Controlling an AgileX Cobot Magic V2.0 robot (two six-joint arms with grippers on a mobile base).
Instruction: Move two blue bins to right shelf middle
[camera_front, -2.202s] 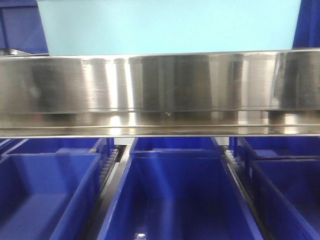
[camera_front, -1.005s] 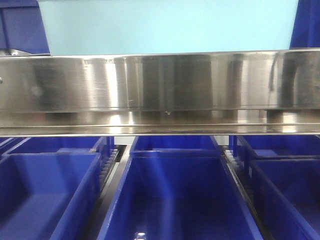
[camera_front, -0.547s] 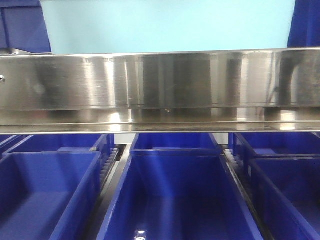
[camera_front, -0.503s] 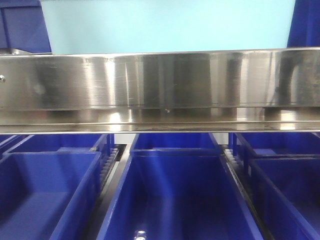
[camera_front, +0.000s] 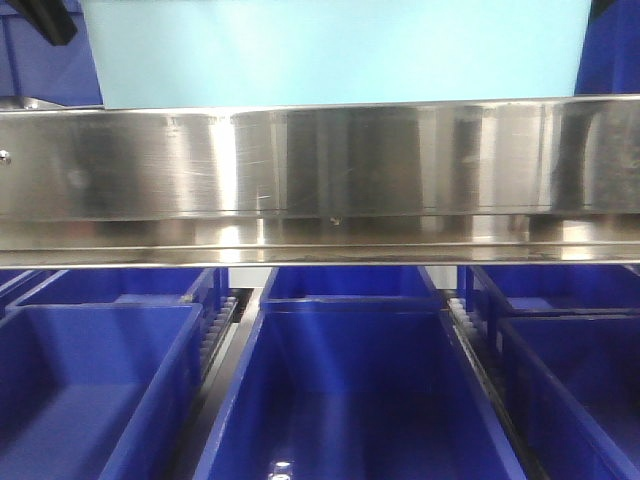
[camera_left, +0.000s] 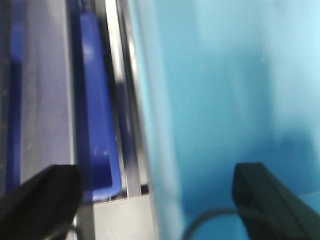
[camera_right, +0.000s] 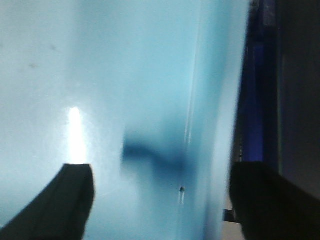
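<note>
Stainless steel, as a broad shelf rail (camera_front: 320, 170), crosses the front view from edge to edge. Directly above the rail stands the pale blue bin (camera_front: 330, 50). Its smooth front wall spans most of the rail's length and its foot is hidden behind the rail's top lip. Above the rail's two ends, just beside the bin, upper dark blue crates (camera_front: 45, 65) show as narrow strips. Below the rail three lower dark blue crates (camera_front: 350, 390) lie side by side with their tops open. Above the rail's left end a black fingertip (camera_front: 40, 18) pokes in at the bin's upper corner. In the left wrist view the left gripper (camera_left: 150, 200) has its two black fingers (camera_left: 45, 195) spread wide. One hangs over a dark blue crate and a steel strip, the other over the bin's pale surface, with the bin's side edge between them. In the right wrist view the right gripper (camera_right: 162, 200) is likewise spread. One finger (camera_right: 67, 197) is over the pale plastic, the other over the dark gap beside the bin. Both views are blurred, so I cannot tell whether any pad touches the bin.
</note>
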